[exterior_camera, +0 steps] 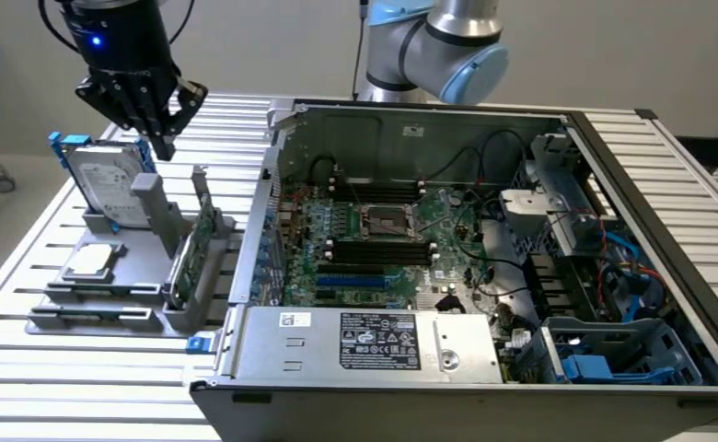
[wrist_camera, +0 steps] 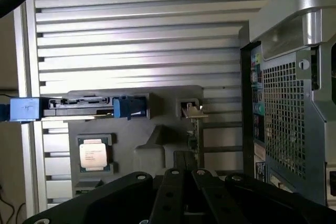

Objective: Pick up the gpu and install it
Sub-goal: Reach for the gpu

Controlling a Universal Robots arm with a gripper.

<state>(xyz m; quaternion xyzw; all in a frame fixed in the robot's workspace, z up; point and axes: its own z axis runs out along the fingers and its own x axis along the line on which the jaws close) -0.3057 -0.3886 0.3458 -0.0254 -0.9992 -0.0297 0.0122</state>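
The gpu [exterior_camera: 192,256] stands on edge in a slot of the grey holder [exterior_camera: 101,296] on the table, at the exterior view's left of the open computer case [exterior_camera: 482,368]. Its silver end bracket [exterior_camera: 200,195] points up. In the wrist view the gpu [wrist_camera: 193,132] shows edge-on, with its bracket end [wrist_camera: 192,110] just past my fingers. My gripper [exterior_camera: 163,143] hangs above the holder, behind the gpu and near the hard drive. Its fingers [wrist_camera: 173,187] are shut with nothing between them.
A silver hard drive with a blue frame [exterior_camera: 105,177] stands in the holder beside a processor chip [exterior_camera: 94,261]. The case's motherboard [exterior_camera: 384,241] lies exposed, with cables and a drive cage at the exterior view's right. The case's back wall [wrist_camera: 291,103] rises close by.
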